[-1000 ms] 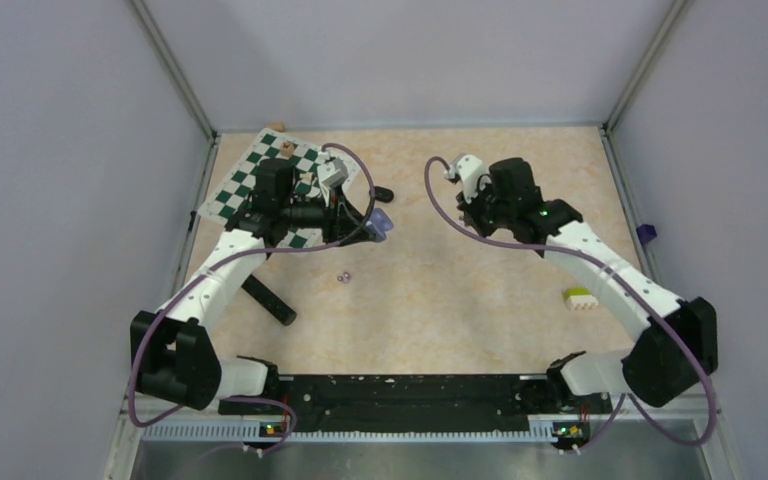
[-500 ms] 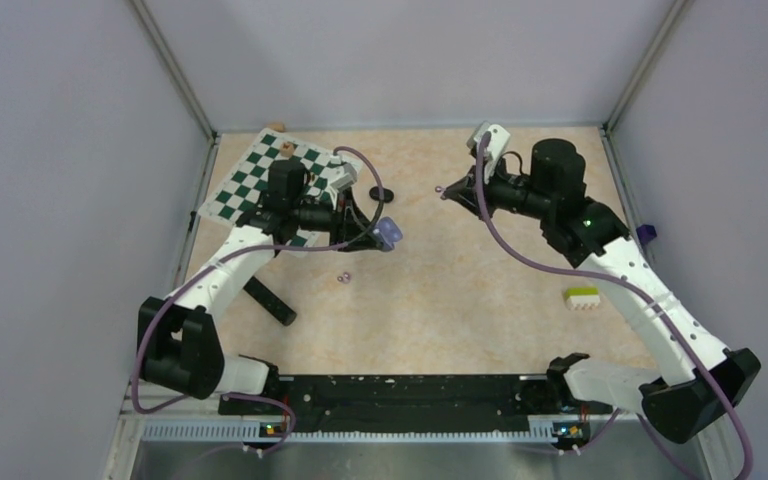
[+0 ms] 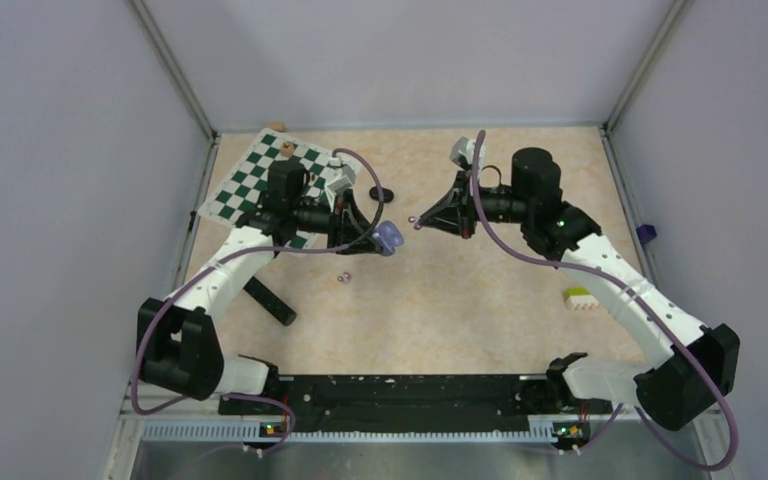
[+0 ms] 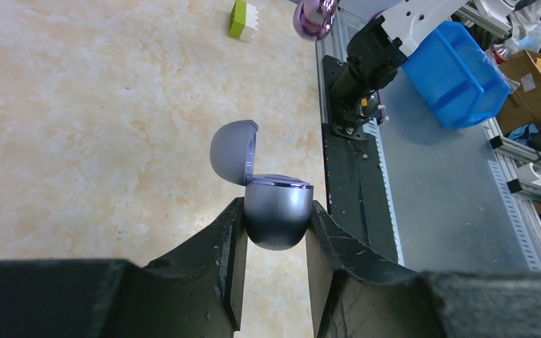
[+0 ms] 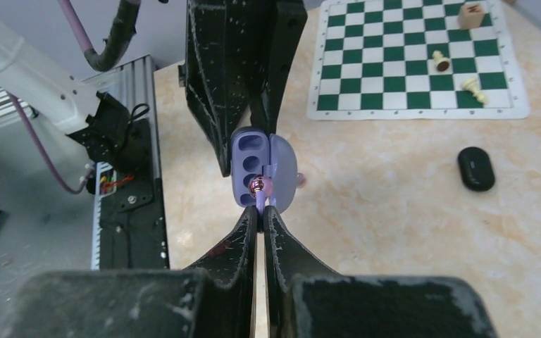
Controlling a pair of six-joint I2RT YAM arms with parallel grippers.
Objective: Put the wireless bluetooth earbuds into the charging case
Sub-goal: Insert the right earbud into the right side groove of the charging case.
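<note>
My left gripper is shut on the pale purple charging case, lid open, held above the table; it also shows in the top view and the right wrist view with its two empty sockets facing my right gripper. My right gripper is shut on a pale purple earbud, its tip a short way from the case; in the top view the earbud is just right of the case. A second purple earbud lies on the table. A black case lies closed near the chessboard.
A green and white chessboard with a few chess pieces lies at the back left. A black bar lies at the left front. A yellow-green and white block lies at the right. A small purple object sits at the right edge.
My right gripper has swung left and up with the earbud, closing in on the open case. My left gripper with the case has barely moved.
</note>
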